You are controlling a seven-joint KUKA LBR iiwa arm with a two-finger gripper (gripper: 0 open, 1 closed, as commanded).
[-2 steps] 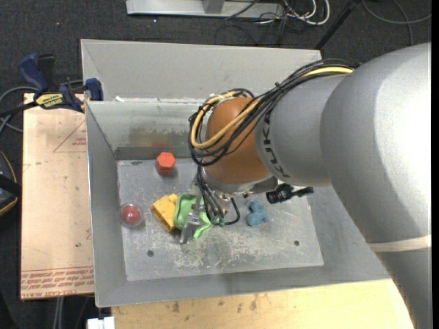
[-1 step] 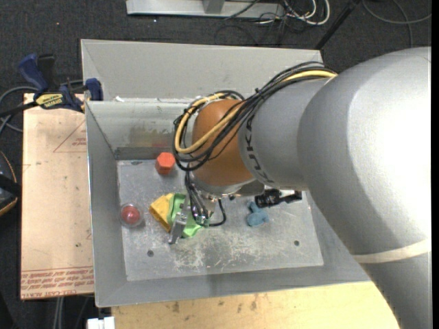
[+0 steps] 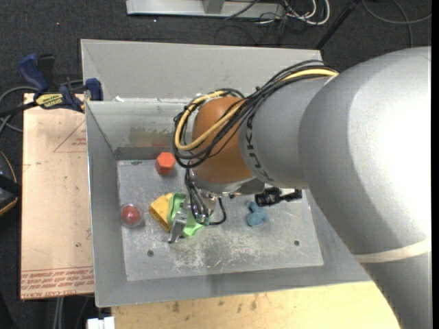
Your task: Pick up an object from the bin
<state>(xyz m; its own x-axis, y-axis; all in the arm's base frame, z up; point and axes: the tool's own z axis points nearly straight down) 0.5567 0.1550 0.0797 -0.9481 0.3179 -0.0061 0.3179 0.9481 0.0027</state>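
While the gripper (image 3: 180, 226) is low on the floor of the grey metal bin (image 3: 226, 256), right at a green plastic piece (image 3: 194, 226) left of centre, nothing looks lifted; the pick is judged to be at the grasp stage. Open or clamped: cannot tell. Left to do: secure and raise. A yellow wedge (image 3: 162, 208) touches the green piece. Apart lie a glossy red ball (image 3: 130, 214), an orange block (image 3: 165, 163) and a pale blue lump (image 3: 257, 216).

I have the gripper (image 3: 180, 226) down in the bin (image 3: 233, 253), left of centre, over a scrap piece (image 3: 193, 227) that touches a wedge (image 3: 161, 209) on its left. A ball (image 3: 130, 214) lies further left, near the wall. A cube (image 3: 165, 163) sits behind them. A figure (image 3: 257, 216) lies to the right, apart.
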